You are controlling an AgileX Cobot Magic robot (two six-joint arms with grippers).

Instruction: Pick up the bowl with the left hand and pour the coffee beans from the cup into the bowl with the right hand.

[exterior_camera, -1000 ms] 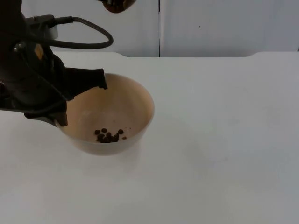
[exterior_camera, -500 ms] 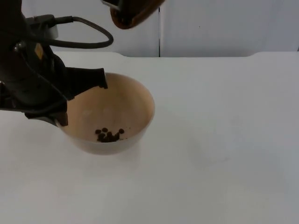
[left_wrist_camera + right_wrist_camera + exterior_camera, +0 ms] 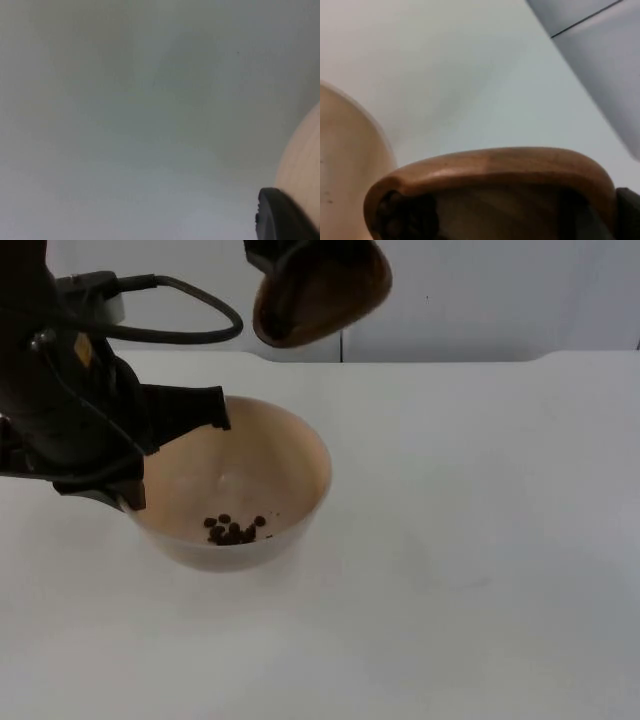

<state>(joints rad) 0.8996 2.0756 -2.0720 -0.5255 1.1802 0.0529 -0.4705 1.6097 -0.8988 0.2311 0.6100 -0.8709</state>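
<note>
we hold the bowl (image 3: 235, 485) by its rim, left gripper (image 3: 175, 455) clamped on it just above the table (image 3: 480, 490) so it can catch beans; some coffee beans (image 3: 233, 530) lie inside. our right gripper (image 3: 285, 252), its jaws' state unclear, moves the wooden cup (image 3: 320, 290) away from the bowl.

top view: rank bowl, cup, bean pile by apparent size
1. bowl, held at its rim by the left gripper
2. cup, tipped; it hangs nearer the camera than the bowl, so it may look bigger than it really is
3. bean pile in the bowl's bottom
</note>
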